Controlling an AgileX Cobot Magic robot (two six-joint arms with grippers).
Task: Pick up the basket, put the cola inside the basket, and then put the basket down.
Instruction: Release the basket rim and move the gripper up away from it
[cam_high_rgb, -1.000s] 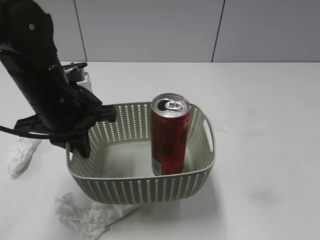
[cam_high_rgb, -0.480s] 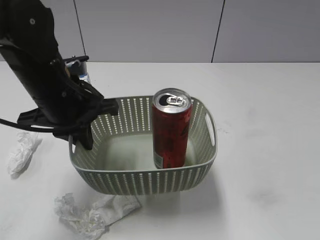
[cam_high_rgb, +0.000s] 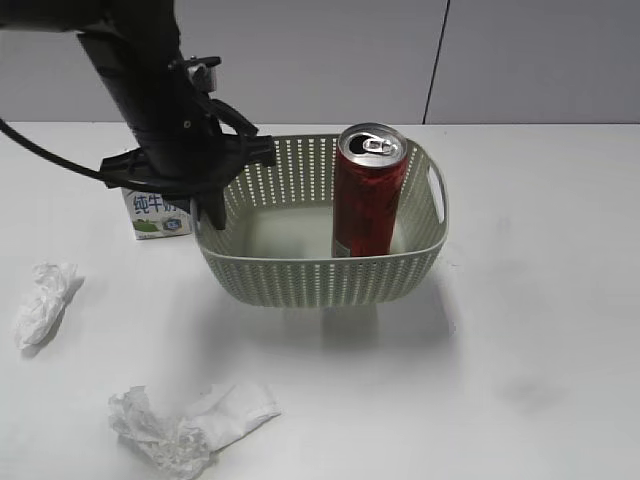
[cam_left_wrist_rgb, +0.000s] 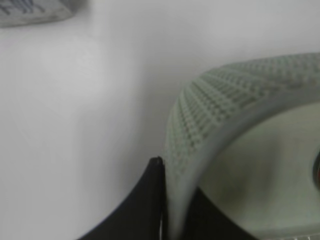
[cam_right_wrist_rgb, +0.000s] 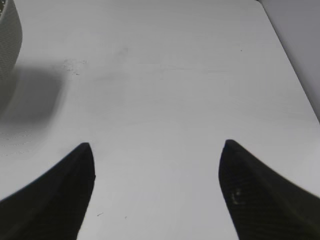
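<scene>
Left gripper (cam_high_rgb: 212, 200): jaws clamped on the left rim of the basket (cam_high_rgb: 320, 275), which hangs clear of the desk (cam_high_rgb: 530, 300), shadow below. Cola can (cam_high_rgb: 368, 190) upright inside, right of centre. Milk carton (cam_high_rgb: 155, 213) behind the arm. Two crumpled tissues (cam_high_rgb: 185, 420) lie front-left. Right gripper (cam_right_wrist_rgb: 156, 195): jaws wide apart, holding nothing, above bare desk.

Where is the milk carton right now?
In the exterior view, the white-and-blue milk carton stands on the table at left, behind the left tool, beside the sage-green plastic basket.
</scene>
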